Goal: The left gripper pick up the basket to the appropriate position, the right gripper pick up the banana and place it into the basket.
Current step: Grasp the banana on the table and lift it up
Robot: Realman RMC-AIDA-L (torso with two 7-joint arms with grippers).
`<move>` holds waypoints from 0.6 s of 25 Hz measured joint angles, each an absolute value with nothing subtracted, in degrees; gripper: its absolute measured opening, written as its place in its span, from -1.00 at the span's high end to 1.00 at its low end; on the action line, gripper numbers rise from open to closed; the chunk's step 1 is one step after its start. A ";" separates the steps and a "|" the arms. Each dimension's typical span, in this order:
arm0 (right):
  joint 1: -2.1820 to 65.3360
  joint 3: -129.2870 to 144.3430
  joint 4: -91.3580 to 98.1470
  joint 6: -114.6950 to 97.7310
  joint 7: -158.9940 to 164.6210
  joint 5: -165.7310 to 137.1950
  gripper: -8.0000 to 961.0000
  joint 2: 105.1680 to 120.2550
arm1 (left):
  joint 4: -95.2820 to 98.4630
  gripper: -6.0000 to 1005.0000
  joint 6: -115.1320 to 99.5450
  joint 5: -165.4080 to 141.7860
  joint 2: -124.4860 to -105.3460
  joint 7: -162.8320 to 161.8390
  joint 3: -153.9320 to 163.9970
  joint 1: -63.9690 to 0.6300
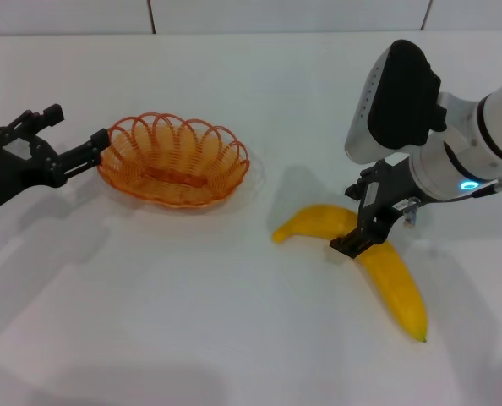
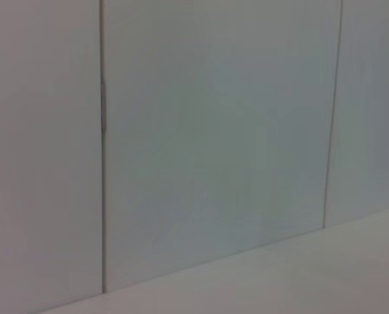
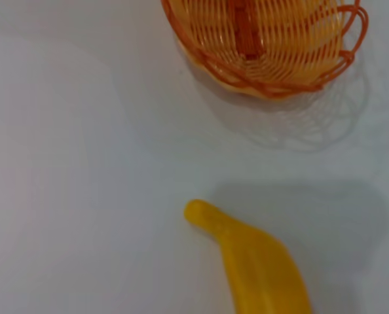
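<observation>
The orange wire basket [image 1: 173,161] sits on the white table at the left middle. My left gripper [image 1: 101,150], on its slim black arm, reaches in from the left and is open beside the basket's left rim. The yellow banana [image 1: 396,283] lies on the table to the right of the basket, its dark tip toward the front. My right gripper [image 1: 359,239], under the bulky white arm, is down on the banana's middle. The right wrist view shows the banana's end [image 3: 257,265] and the basket [image 3: 266,46] beyond it. The left wrist view shows only wall and a strip of the table.
The white table [image 1: 192,321] stretches to a pale panelled wall [image 2: 214,131] at the back. A strip of bare table separates the basket and the banana.
</observation>
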State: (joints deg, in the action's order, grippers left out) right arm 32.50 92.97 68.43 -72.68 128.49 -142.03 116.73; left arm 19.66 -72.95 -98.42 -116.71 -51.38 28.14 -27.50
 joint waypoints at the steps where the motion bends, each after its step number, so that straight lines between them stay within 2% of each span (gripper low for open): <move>1: 32.51 92.97 68.43 -72.68 128.50 -142.03 -0.85 116.72 | 19.64 -0.78 -72.95 -98.43 -116.71 -51.38 28.16 -27.52; 15: 32.64 92.99 67.84 -73.07 128.50 -142.03 -0.85 116.64 | 19.57 -0.78 -72.86 -98.65 -116.72 -51.34 28.21 -27.51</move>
